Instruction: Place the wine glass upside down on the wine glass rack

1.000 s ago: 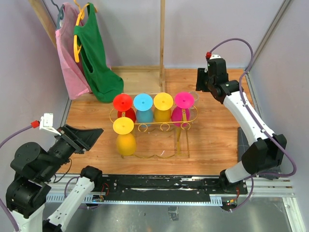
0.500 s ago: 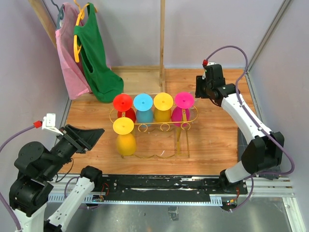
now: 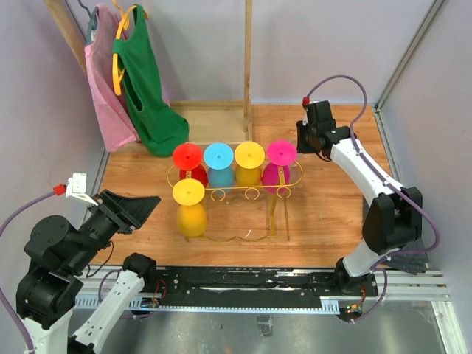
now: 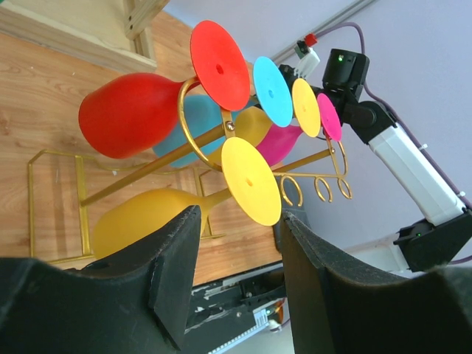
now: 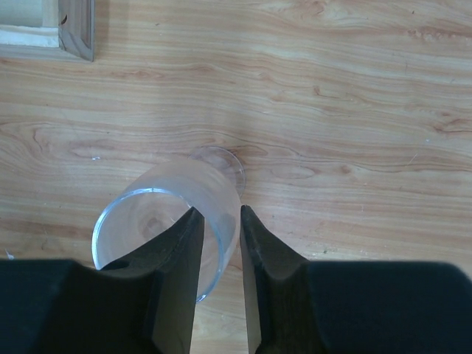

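Note:
A clear wine glass (image 5: 158, 221) stands upright on the wooden table; the right wrist view looks down into its bowl. My right gripper (image 5: 219, 210) is right above it, jaws a narrow gap apart. One finger is inside the rim and one outside, and the glass wall runs between them. In the top view the right gripper (image 3: 304, 144) sits just right of the gold wire rack (image 3: 236, 193). My left gripper (image 3: 144, 206) is open and empty, left of the rack. The rack also shows in the left wrist view (image 4: 199, 144).
Several coloured glasses hang upside down on the rack: red (image 3: 188, 156), blue (image 3: 218, 156), yellow (image 3: 249, 155), pink (image 3: 281, 153), and a yellow one (image 3: 189, 193) in front. A wooden post (image 3: 248, 66) and hanging clothes (image 3: 140, 81) stand behind.
My right arm has swung left toward the rack's right end and lowered over the clear glass. The left arm has barely shifted.

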{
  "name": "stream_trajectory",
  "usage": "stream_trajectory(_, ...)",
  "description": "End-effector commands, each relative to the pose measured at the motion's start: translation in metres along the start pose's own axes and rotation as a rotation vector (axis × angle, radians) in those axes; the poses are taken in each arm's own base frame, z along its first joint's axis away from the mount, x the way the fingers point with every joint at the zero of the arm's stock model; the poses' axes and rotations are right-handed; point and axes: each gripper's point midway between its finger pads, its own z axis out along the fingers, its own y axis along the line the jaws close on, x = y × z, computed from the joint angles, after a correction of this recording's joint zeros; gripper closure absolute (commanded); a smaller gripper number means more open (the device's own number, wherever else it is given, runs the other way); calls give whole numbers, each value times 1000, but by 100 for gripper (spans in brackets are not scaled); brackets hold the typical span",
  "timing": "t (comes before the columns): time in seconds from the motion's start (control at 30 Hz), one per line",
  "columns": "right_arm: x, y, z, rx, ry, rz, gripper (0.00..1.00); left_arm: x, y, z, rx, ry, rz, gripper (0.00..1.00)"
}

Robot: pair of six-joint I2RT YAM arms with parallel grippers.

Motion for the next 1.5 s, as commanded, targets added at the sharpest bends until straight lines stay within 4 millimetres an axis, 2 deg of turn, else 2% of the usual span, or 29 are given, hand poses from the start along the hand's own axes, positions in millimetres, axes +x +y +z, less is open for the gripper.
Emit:
stream_trajectory(0.0, -6, -6, -1, 4, -5, 4, 75, -4, -4, -1, 26, -25, 2, 48)
stream_trajectory(0.17, -7, -7, -2, 5, -8, 1, 88, -4, -2, 0, 22, -30, -4, 48)
stream_trajectory(0.37, -12, -8, -9, 10, -30, 7, 99, -2, -2, 1, 23, -25, -5, 48)
stream_trajectory(0.57, -16, -12, -23, 28, -65, 16, 99, -1, 0, 1, 22, -24, -6, 48)
stream_trajectory(0.77, -32, -18, -57, 43, -191, 47, 99, 1, 1, 3, 21, -20, -16, 48)
stream_trajectory(0.9, -49, -34, -91, 139, -335, 79, 99, -2, -1, 3, 29, -34, -15, 48)
stream_trajectory(1.1, -75, -45, -147, 182, -568, 132, 99, -6, -6, 3, 58, -61, -20, 48)
stream_trajectory(1.23, -89, -45, -188, 150, -726, 166, 99, -9, -6, 2, 59, -76, -19, 48)
stream_trajectory(1.47, -107, -34, -274, -25, -1024, 233, 99, -9, -7, 14, 84, -91, -61, 48)
